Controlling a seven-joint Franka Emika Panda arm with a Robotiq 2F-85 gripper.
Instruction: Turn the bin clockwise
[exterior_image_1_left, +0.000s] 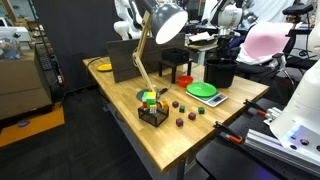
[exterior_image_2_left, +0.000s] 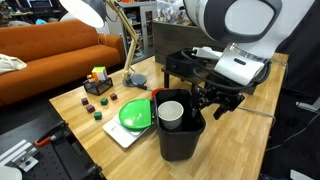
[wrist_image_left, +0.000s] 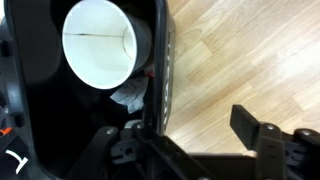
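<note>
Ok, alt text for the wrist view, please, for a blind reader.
The open claw straddles one wall of the black bin, one finger outside over the wooden table, the other apparently inside. A white cup sits in the bin, with something white and crumpled beside it.

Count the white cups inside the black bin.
1. The white cup stands upright inside the bin, on the side nearer the green plate; the bin's depths are partly hidden, so more may lie unseen.
</note>
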